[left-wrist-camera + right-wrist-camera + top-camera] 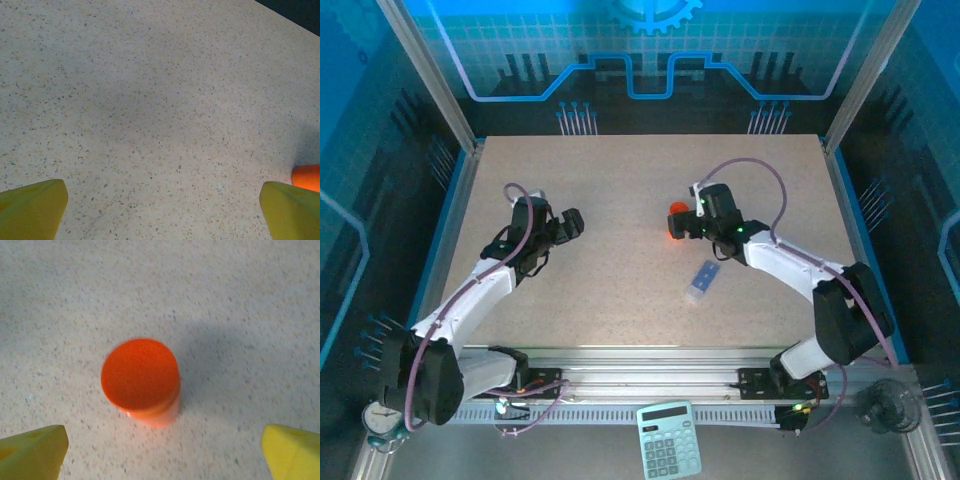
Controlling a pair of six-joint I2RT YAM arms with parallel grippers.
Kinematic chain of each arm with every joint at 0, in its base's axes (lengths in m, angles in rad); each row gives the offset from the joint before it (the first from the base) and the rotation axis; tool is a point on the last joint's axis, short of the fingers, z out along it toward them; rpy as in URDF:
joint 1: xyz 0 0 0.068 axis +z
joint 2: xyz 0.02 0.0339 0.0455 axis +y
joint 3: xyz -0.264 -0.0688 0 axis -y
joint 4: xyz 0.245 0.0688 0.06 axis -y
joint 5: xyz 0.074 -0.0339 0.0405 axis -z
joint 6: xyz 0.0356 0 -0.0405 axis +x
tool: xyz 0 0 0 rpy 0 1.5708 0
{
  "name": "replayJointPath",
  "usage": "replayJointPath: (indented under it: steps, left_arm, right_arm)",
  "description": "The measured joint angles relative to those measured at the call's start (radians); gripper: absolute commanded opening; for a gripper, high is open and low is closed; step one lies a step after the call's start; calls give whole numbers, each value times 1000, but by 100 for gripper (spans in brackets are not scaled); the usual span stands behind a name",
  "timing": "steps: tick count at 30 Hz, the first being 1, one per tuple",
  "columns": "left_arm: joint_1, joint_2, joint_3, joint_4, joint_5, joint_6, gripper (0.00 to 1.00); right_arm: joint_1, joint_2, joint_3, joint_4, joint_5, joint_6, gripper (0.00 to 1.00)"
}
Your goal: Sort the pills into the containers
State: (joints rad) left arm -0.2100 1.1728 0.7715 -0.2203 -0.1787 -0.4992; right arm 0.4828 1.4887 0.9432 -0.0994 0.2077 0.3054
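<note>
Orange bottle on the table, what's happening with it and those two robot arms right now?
The right gripper is open and lined up on the upright, capped orange bottle, not gripping it. The left gripper is open too, over bare table to the bottle's left, holding nothing. The blue pill box lies untouched beside the right arm, nearer the bases.

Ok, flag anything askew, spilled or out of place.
Nothing looks spilled or damaged. The pill box lies slanted on the table; the orange bottle stands upright, capped. A stray calculator sits beyond its near edge.
</note>
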Motion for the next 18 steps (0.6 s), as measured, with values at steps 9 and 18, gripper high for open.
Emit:
replayJointPath:
  steps: [9, 18]
  left_arm:
    - [0, 0, 0, 0, 32, -5, 99]
    - [0, -3, -12, 1, 56, -32, 99]
  right_arm:
    - [-50, -111, -160, -152, -26, 123, 100]
    - [-52, -185, -330, -169, -125, 275, 100]
